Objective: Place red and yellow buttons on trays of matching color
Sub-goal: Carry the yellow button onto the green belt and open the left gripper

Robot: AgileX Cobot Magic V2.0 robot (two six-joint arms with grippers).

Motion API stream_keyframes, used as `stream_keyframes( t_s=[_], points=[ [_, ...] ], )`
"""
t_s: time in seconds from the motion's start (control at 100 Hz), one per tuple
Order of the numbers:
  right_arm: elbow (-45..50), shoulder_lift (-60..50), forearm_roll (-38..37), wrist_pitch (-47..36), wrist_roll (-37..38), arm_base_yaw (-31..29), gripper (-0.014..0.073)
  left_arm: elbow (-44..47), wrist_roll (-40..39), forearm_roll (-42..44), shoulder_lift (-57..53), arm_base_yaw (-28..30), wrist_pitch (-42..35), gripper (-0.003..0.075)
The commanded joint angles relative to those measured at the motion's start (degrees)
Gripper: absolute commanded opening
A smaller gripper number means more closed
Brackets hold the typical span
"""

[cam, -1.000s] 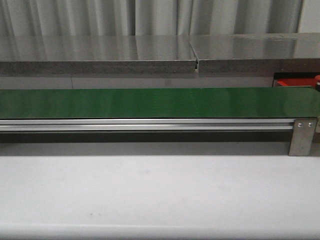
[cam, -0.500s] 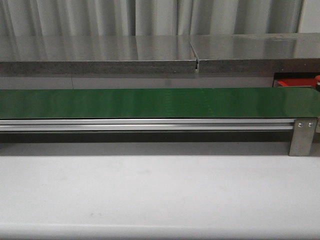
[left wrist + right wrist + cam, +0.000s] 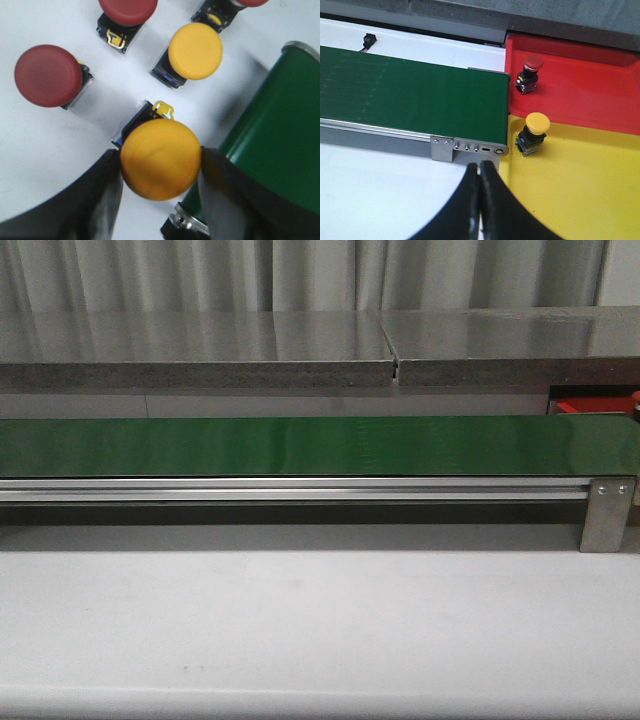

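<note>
Left gripper (image 3: 160, 162) clamps a yellow button (image 3: 160, 159) beside the green conveyor belt (image 3: 272, 135); right gripper (image 3: 480, 200) hangs closed, empty.

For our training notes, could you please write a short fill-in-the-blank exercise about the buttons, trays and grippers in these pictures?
1. The left gripper is closed around a ____ button.
2. The fingers of the right gripper are ____ and hold nothing.
3. The red tray holds ____ button.
4. The belt between the arms is ____ in colour.

Missing words: yellow; shut; one; green
</note>
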Motion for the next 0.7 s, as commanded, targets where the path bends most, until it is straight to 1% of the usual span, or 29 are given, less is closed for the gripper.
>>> stream_keyframes(
  t_s=[0.0, 0.1, 0.2, 0.34, 0.53, 0.69],
  points=[
    [-1.43, -0.04, 0.20, -3.91, -0.04, -0.07, -0.0118, -1.84, 0.36, -2.26, -5.62, -0.02, -0.16, 0.0294],
    [-1.43, -0.04, 0.20, -3.91, -0.04, -0.07, -0.0118, -1.84, 1.81, -5.51, -7.91, -0.15, -0.01, 0.0294],
    [-1.43, -0.04, 0.20, -3.91, -0.04, -0.07, -0.0118, -1.84, 3.31, -7.94, -9.00, -0.70, 1.95, 0.0294],
    [-1.43, -0.04, 0.20, -3.91, -0.04, -0.07, -0.0118, -1.84, 3.52, -8.04, -8.85, -3.28, 3.55, 0.0294],
    [-1.43, -0.04, 0.20, -3.91, -0.04, -0.07, -0.0118, -1.84, 4.50, -8.04, -7.83, -7.79, 1.34, 0.0294],
    [-1.43, -0.04, 0.20, -3.91, -0.04, -0.07, -0.0118, -1.84, 4.50, -8.04, -5.63, -9.31, 0.37, 0.0294]
  ],
)
